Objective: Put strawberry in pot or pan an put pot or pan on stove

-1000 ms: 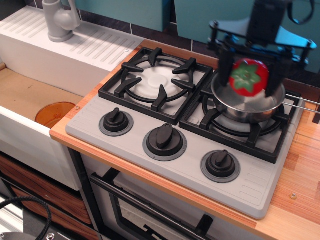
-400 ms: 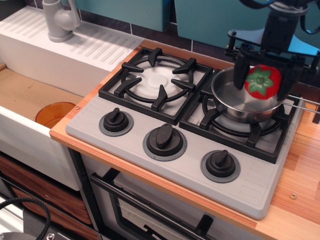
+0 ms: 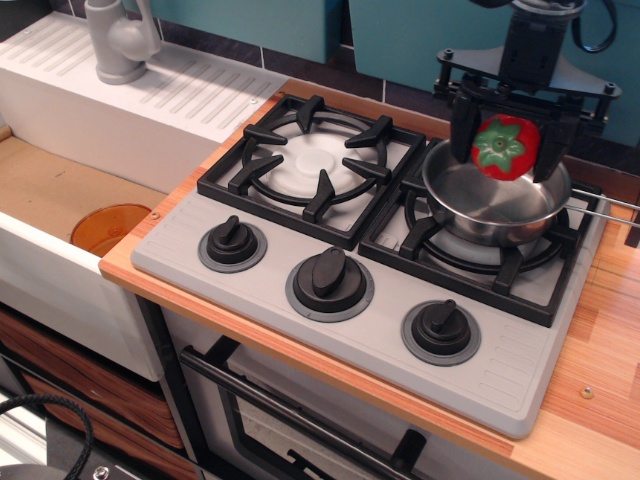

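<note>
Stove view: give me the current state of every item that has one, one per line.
strawberry: held between the gripper fingers, above the pan, not resting in it.
gripper: shut on the strawberry.
pan: upright on the right burner, nothing lying in it.
left burner: bare, nothing on its grate.
knobs: three, all in place along the stove front.
orange disc: lying in the sink.

The pan (image 3: 497,203) sits on the stove's (image 3: 380,290) right burner, strawberry (image 3: 505,146) above it.
</note>
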